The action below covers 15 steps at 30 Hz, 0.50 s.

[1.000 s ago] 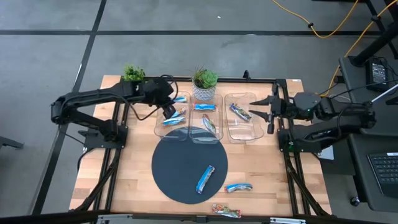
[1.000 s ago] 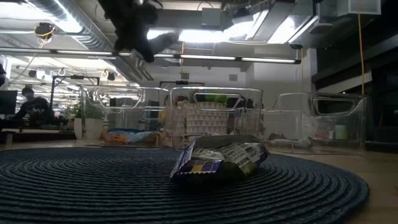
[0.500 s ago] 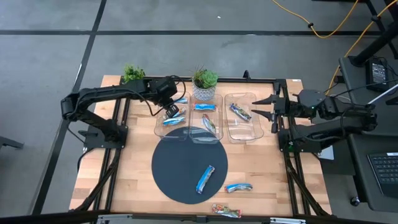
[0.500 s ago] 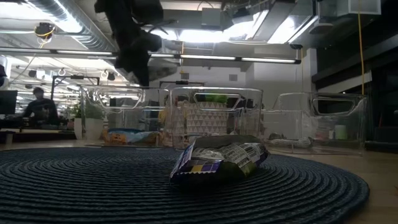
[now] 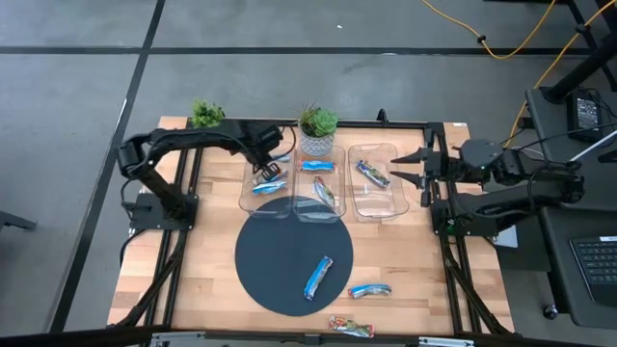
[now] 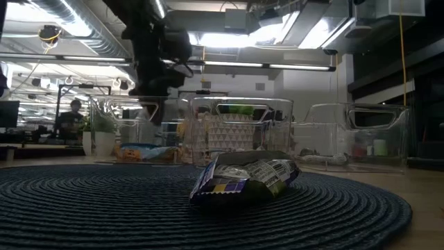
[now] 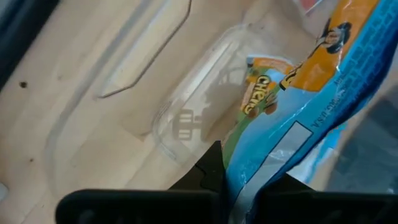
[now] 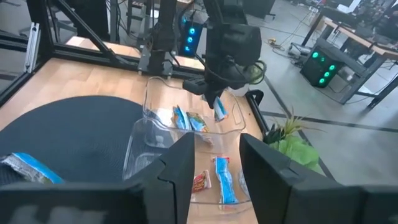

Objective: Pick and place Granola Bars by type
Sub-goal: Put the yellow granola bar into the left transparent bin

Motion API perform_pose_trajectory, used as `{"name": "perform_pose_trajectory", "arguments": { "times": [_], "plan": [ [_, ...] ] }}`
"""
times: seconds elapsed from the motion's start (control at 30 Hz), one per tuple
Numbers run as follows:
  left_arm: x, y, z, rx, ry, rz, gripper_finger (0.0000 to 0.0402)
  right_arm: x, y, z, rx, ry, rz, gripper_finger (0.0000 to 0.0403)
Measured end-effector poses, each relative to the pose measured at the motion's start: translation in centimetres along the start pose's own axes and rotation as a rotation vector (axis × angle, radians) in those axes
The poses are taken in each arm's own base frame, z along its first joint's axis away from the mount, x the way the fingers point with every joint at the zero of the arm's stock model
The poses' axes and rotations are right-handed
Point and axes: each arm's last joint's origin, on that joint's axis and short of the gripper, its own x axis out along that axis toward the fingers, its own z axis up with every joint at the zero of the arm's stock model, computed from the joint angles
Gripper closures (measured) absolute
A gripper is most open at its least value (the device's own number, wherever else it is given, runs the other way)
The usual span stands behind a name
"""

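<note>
My table [image 5: 212, 260] carries a round dark mat [image 5: 289, 253] in the middle and three clear bins in a row along its far side, with two small plants [image 5: 317, 122] behind them.

My left arm reaches across to the left bin [image 5: 253, 195]. My left gripper [image 5: 268, 172] hangs over that bin, fingers clamped on a light blue bar [image 7: 298, 118] with orange print; the wrist view shows the wrapper pinched between them, above the bin's clear floor. From the right wrist view the bar [image 8: 220, 111] dangles under the gripper, inside the bin.

My right arm waits at the right edge of the table, beside the right bin [image 5: 378, 200]. My right gripper [image 5: 413, 169] has its fingers spread apart, nothing between them.

More bars lie in the bins: light blue ones in the left bin [image 5: 274, 188], some in the middle bin [image 5: 325, 190], and a dark blue one in the right bin [image 5: 371, 173].

A blue bar [image 5: 318, 277] lies on the mat. Another blue bar [image 5: 370, 290] lies on bare wood just right of the mat, and an orange-red bar [image 5: 350, 326] lies near the table's front edge.
</note>
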Motion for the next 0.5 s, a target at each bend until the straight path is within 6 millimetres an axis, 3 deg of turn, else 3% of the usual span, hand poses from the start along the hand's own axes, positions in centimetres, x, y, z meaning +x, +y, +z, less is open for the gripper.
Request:
{"name": "perform_pose_trajectory", "arguments": {
  "times": [0.27, 0.5],
  "plan": [
    [3.2, -0.4, 0.2, 0.029, 0.096, 0.028, 0.0394, 0.0, 0.0, -0.1, 0.0, 0.014, 0.002, 0.0272],
    [4.1, -0.4, 0.3, 0.032, 0.111, 0.044, 0.0356, 0.0, 0.0, -0.1, 0.0, 0.014, 0.002, 0.0272]
  ]
}}
